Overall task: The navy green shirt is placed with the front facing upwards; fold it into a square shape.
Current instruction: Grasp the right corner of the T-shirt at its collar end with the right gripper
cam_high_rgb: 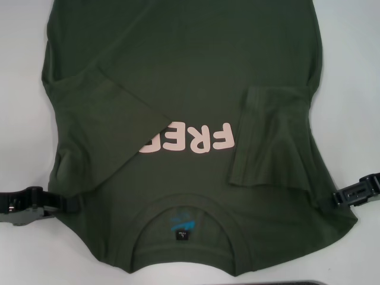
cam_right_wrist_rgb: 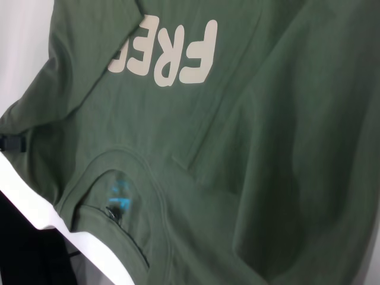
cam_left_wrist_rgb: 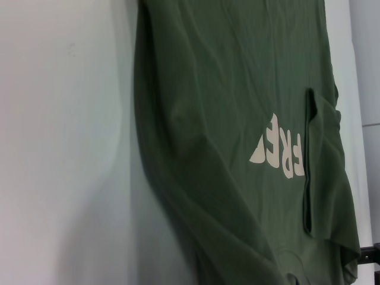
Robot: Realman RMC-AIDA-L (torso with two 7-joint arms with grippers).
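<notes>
The dark green shirt [cam_high_rgb: 196,89] lies spread front-up on the white worktop [cam_high_rgb: 24,71], its collar [cam_high_rgb: 184,237] at the edge nearest the robot and the body running away from it. Both short sleeves are folded in over the chest: the one on the robot's left lies diagonally across the front and covers the end of the cream lettering [cam_high_rgb: 193,139], so only "FRE" shows; the one on the right lies just beside the other end of the lettering. A small black neck label [cam_high_rgb: 181,236] with blue print above it sits inside the collar.

The left claw [cam_high_rgb: 70,203] is low at the shirt's left shoulder edge, its black tip touching the cloth, the arm reaching in level from the left side. The right claw [cam_high_rgb: 336,198] meets the right shoulder edge the same way, arm coming in from the right. The right claw is spread and the left is shut; whether the left is pinching the fabric I cannot tell
</notes>
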